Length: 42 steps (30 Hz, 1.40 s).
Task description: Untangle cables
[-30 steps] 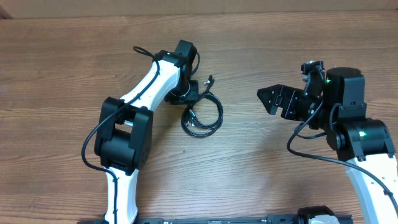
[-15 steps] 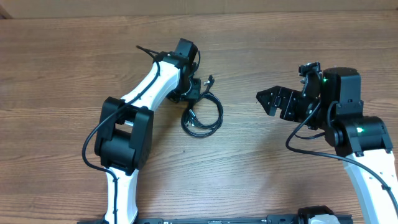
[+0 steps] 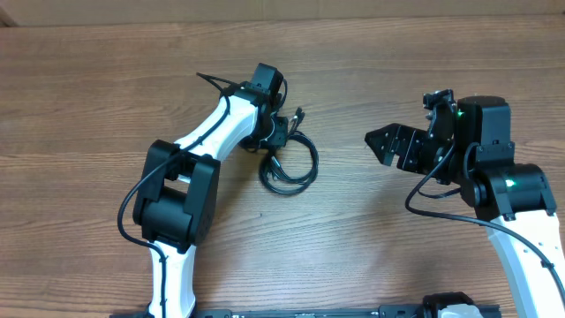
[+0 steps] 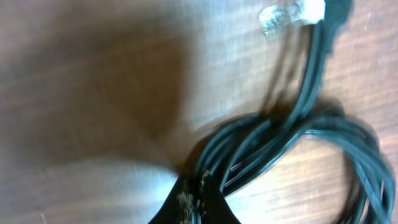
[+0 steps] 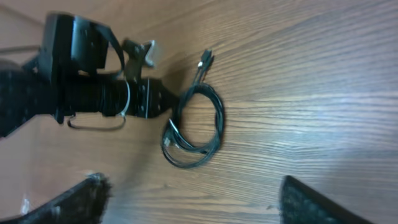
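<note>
Close under the left wrist camera, the left end effector [image 4: 193, 205] shows as a dark point at the bottom edge, jaws pressed together and clenched on strands of the cables [image 4: 292, 143]. These thin black cords loop to the right, where the frame edge cuts them off. A pale, clear plug end [image 4: 292, 15] lies at the top of that view, badly blurred, as is the wooden surface [image 4: 93, 62] beneath it.

From above, the cables [image 3: 281, 179] lie as one small coil near the middle of the view. The left end effector [image 3: 275, 132] touches the coil's upper left side. A short free end with a plug [image 3: 298, 113] pokes up and to the right of the coil. How many cords make up the coil cannot be told.

Well apart to the right, the right end effector [image 3: 381, 141] points toward the coil and holds nothing. Its wrist view shows its fingers [image 5: 81, 199] released and spread wide, each cut off by the bottom edge. Between them, farther off, the coil [image 5: 186, 146] meets the left arm's pointed tip [image 5: 158, 99], and the plug end [image 5: 205, 59] angles away from the loop. Two small green lights [image 3: 459, 113] glow on the right arm.
</note>
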Available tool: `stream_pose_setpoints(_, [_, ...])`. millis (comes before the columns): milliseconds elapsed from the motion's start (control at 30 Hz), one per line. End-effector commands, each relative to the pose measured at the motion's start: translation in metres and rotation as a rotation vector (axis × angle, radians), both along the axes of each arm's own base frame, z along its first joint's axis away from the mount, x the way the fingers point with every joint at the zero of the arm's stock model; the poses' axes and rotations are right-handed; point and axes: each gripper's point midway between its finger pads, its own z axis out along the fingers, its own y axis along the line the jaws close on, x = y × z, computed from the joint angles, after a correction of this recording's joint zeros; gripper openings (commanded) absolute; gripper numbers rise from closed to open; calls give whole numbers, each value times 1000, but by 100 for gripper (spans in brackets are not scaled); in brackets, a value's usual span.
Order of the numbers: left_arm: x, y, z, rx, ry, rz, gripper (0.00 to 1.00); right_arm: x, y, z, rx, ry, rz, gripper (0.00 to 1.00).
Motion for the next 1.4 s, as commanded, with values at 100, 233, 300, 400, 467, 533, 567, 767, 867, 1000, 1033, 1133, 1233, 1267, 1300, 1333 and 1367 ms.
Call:
stream_pose_setpoints(100, [-13,-43,79,-290,74,-75,4,13,11,29,123,-60,-21,78])
stream_pose_setpoints(233, [-22,-51,130,-371,24,-142,4,22,12,36,206,-33,-101,73])
stream_pose_setpoints(300, [-25,-49,149,-375,-16,-148,4,26,13,35,240,-5,-137,70])
stream_pose_setpoints(400, [-26,-47,166,-385,-61,-157,4,32,13,27,273,47,-178,68])
stream_pose_setpoints(467, [-25,-47,175,-393,-86,-160,4,35,14,21,284,80,-194,67])
stream_pose_setpoints(533, [-24,-47,178,-398,-99,-162,4,38,21,14,293,106,-178,67])
stream_pose_setpoints(567, [-23,-48,179,-399,-102,-163,4,38,25,11,296,118,-164,67])
stream_pose_setpoints(767, [-21,-48,179,-404,-110,-160,4,42,51,-27,281,250,-126,62])
stream_pose_setpoints(867, [-19,-48,182,-418,-110,-145,4,42,60,-42,268,294,-109,62])
stream_pose_setpoints(1000, [-17,-46,186,-466,-80,-92,4,40,78,-63,246,348,-70,61])
stream_pose_setpoints(1033, [-17,-46,187,-477,-76,-88,4,39,83,-66,242,355,-58,61])
stream_pose_setpoints(1133, [-17,-46,189,-499,-50,-41,4,38,94,-72,232,358,-28,61])
stream_pose_setpoints(1233, [-14,-45,191,-525,-14,45,4,35,104,-72,204,314,58,61])
stream_pose_setpoints(1267, [-13,-47,194,-549,-1,71,4,32,109,-69,187,269,132,62])
stream_pose_setpoints(1300, [-12,-49,197,-577,10,86,4,31,112,-67,182,242,177,63])
stream_pose_setpoints(1333, [-12,-52,202,-613,20,92,4,29,116,-64,181,208,237,66])
stream_pose_setpoints(1367, [-11,-55,206,-647,28,94,4,27,119,-60,180,171,299,66])
